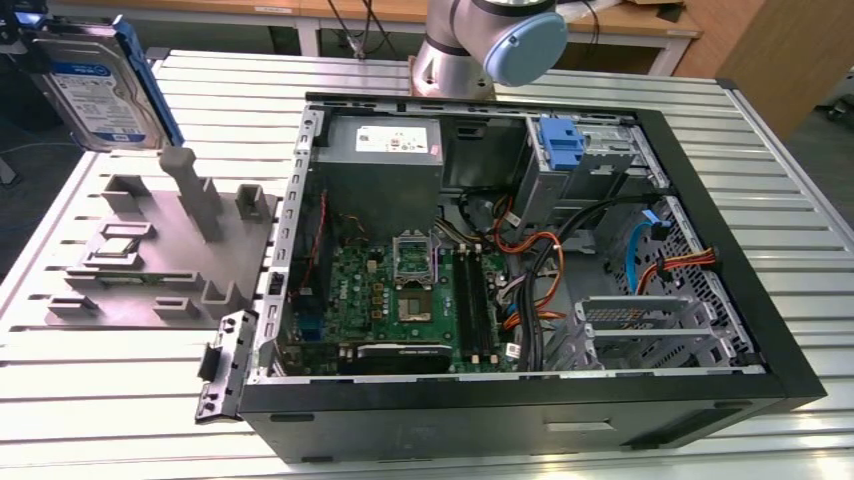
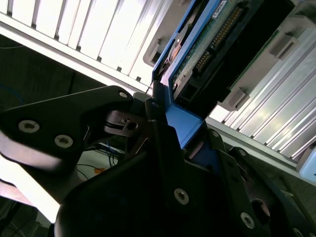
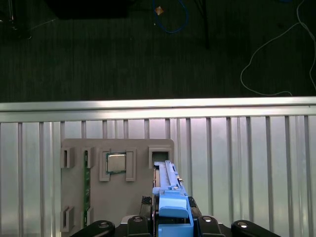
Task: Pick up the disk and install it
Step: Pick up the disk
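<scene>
Grips the disk (image 1: 96, 88) by its blue carrier (image 3: 173, 207), with the gripper (image 2: 173, 118) closed tight on that plastic edge (plain in both wrist views). Holds it on edge, high over the far corner of the table (image 1: 107, 420) at the exterior view's left, well apart from the case (image 1: 787, 360).

Could slip or swing in the grip, judging by a hold across the carrier's thickness with the heavy metal body standing out beyond it. Could also flex the carrier, or work the drive loose from it, for the same reason.

Just below: a grey fixture (image 1: 147, 250) with a tall post (image 1: 191, 195) and a chip (image 3: 117, 162) seated in one pocket. Could strike that post on any low path toward the case, and a knock there might twist the disk in the jaws.

Further right, the near-side wall of the case, high enough to catch a lower corner of the disk. Inside, from the left: a power supply (image 1: 390, 145) at the far end, a board (image 1: 400, 295) flat on the floor, then orange and blue cables (image 1: 534, 265) looping across toward a metal cage (image 1: 641, 325). Might snag those loops, or press down on the board.

At the far right of the case, a bare blue bracket (image 1: 563, 145) standing in a bay (cannot tell how much room is free beside it). Could jam there if tilted even slightly.
</scene>
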Available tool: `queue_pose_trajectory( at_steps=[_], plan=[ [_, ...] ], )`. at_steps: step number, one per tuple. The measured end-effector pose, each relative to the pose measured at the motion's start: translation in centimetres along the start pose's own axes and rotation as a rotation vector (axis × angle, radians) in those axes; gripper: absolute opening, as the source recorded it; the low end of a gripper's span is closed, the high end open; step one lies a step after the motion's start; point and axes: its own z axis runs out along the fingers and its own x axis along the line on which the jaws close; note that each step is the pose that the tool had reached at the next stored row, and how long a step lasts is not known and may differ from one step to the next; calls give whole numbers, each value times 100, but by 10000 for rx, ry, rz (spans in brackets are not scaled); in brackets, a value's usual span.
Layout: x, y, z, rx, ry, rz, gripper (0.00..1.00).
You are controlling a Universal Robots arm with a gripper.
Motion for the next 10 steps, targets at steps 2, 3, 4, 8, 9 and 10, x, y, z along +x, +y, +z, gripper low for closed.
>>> queue_pose_trajectory(
  at_steps=[2, 3, 4, 8, 9, 10],
  plan=[
    [0, 0, -4, -1, 0, 0, 37],
    [0, 0, -4, 0, 0, 0, 37],
    [0, 0, -6, 0, 0, 0, 37],
    [-1, 1, -21, -2, 0, 0, 37],
    [-1, 1, -24, -1, 1, 0, 37],
    [-1, 1, -27, -1, 0, 0, 37]
  ],
)
